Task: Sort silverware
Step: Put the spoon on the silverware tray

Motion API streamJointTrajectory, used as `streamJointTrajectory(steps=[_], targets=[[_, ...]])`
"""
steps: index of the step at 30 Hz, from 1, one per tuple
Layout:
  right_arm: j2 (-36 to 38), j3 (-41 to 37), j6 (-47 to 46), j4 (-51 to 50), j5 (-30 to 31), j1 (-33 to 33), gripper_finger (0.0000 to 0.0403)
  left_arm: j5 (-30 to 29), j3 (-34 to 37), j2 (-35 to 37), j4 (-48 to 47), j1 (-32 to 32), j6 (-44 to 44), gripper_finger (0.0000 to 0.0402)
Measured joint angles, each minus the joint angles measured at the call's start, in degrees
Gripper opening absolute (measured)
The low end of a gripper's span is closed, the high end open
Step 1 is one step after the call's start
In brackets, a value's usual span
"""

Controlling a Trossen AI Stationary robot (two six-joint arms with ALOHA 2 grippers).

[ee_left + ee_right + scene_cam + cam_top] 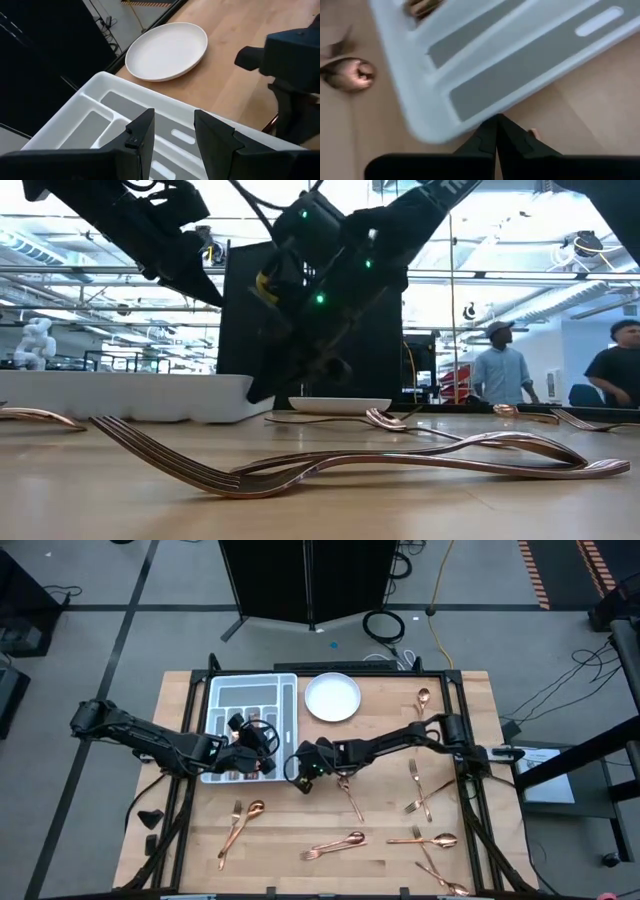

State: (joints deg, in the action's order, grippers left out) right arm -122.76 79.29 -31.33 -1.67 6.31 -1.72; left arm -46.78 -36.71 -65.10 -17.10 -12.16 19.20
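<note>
Hovering beside the tray (pixel 288 700), the right end effector (pixel 496 131) is pinched together, empty — silverware (pixel 350 800) looks thin, stiff, slippery; grip mid-handle. Left end effector (pixel 172 137) apart, at nine o'clock.

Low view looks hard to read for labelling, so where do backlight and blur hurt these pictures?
Low view: bright ceiling lights behind turn both arms into silhouettes, but the nearest fork is sharp. Right wrist view: motion blur smears the tray and a spoon bowl. High view: evenly lit, sharp.
</note>
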Motion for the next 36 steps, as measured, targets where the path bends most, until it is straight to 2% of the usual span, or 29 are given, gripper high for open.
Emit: streamJointTrajectory(steps=[5,14,21,26,29,32,36], targets=[[0.05,1.02,-0.16,-2.21,-0.74,0.30,0.0000,0.00,0.00,0.00,-0.26,0.00,-0.02,0.0135],[5.22,0.96,0.46,-18.90,4.07,1.48,0.0000,0.02,0.02,0.00,-0.12,0.00,1.34,0.0135],[11.47,0.96,-1.92,-27.83,4.76,-3.87,0.0000,0.12,0.04,0.00,0.66,0.00,1.40,0.0135],[11.86,0.87,-8.00,-38.92,4.46,-9.77,0.0000,0.68,0.07,-0.01,1.93,-0.02,1.26,0.0135],[11.34,0.89,-10.95,-43.71,4.48,-13.17,0.0003,4.28,0.96,-0.64,5.06,-0.02,-1.69,0.0135],[11.12,0.85,-14.14,-46.19,4.28,-15.88,0.0023,12.79,2.25,-2.36,12.85,-0.02,-8.58,0.0135],[11.21,0.86,-19.93,-47.49,6.53,-18.78,0.0071,24.46,3.78,-5.08,24.84,-0.02,-17.85,0.0135]])
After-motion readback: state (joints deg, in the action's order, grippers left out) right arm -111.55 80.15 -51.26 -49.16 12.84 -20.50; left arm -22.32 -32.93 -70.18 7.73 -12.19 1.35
